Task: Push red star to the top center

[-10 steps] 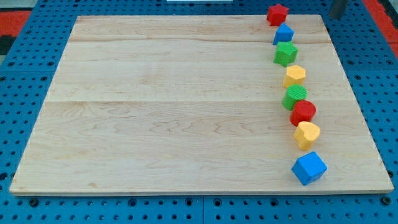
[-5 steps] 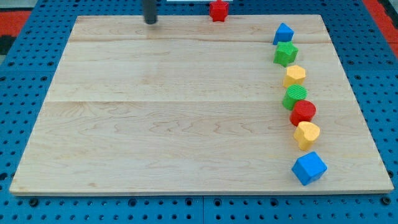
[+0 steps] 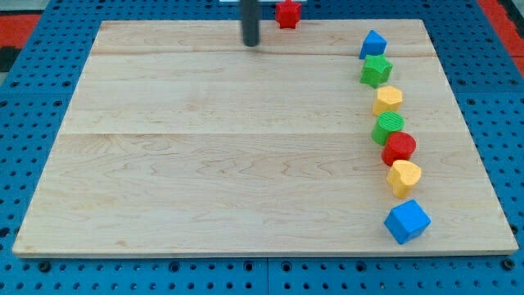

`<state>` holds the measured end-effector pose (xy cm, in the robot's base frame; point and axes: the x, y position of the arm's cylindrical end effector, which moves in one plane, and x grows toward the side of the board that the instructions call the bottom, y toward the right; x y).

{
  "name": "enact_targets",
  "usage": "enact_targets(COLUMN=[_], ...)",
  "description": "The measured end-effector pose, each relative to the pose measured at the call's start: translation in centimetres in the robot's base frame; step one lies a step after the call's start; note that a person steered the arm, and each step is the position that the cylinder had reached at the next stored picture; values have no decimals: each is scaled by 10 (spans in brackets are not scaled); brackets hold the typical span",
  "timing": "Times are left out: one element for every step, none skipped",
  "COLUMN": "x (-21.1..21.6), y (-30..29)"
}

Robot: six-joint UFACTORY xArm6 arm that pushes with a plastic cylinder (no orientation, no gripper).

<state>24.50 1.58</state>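
Note:
The red star (image 3: 287,14) sits at the board's top edge, a little right of centre. My tip (image 3: 250,43) is on the board just left of and slightly below the star, apart from it. The rod rises out of the view's top.
A curved line of blocks runs down the board's right side: blue block (image 3: 372,43), green star (image 3: 376,70), yellow block (image 3: 388,99), green block (image 3: 389,128), red round block (image 3: 399,148), yellow block (image 3: 404,177), blue cube (image 3: 407,221). The wooden board (image 3: 205,147) lies on a blue pegboard.
The red star slid left along the top edge from the top right corner to near top centre. My tip swept left past it, then came back right toward the star.

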Motion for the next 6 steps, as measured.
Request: enact_targets(x=[-21, -52, -54, -53, -52, -53], y=[87, 123, 121, 100, -23, -124])
